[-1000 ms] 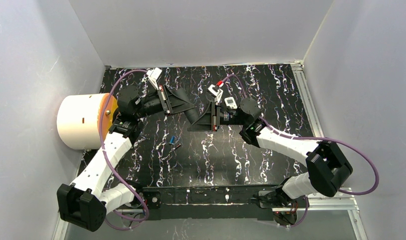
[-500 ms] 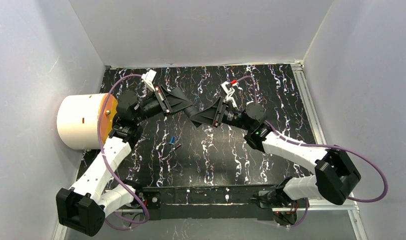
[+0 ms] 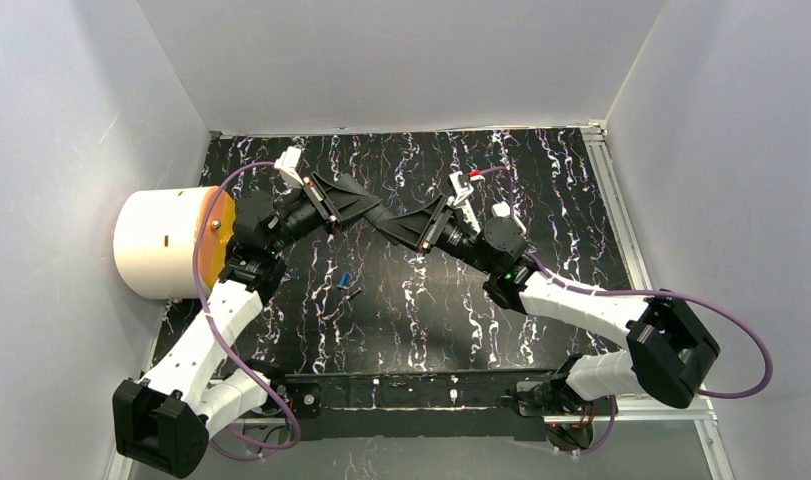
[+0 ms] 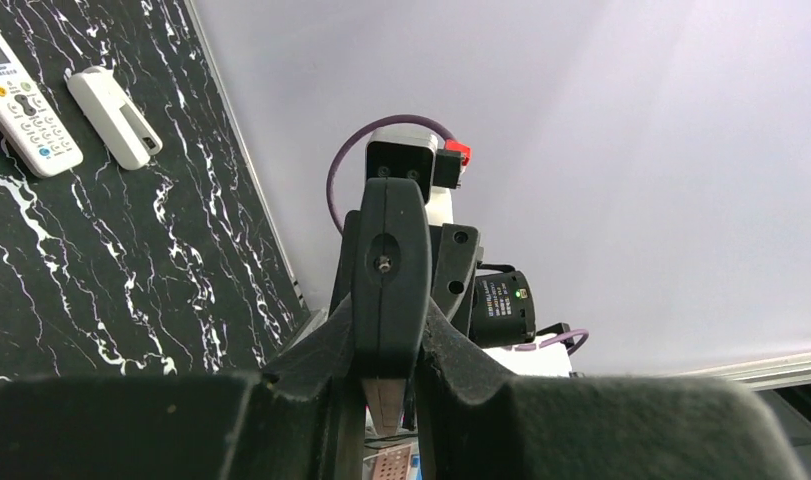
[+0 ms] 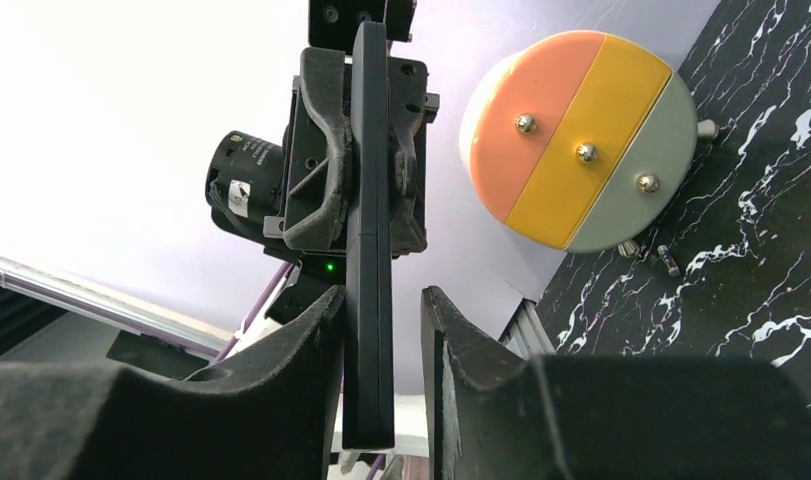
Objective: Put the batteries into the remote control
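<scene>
A black remote is in the air between both grippers, seen edge-on in the right wrist view and end-on in the left wrist view. My left gripper is shut on its far end. My right gripper is open around its near end: one finger lies against the remote and the other stands apart. The batteries lie on the table: a blue one and a dark one. One battery also shows in the right wrist view.
A white cylinder with an orange, yellow and grey end face lies at the table's left edge. A white remote and a white cover piece lie on the black marbled table. Grey walls stand all around.
Both wrists have swung toward the back of the table. The two grippers now point tip to tip at an angle with the black remote between them. The right gripper's fingers have shifted toward the back.
</scene>
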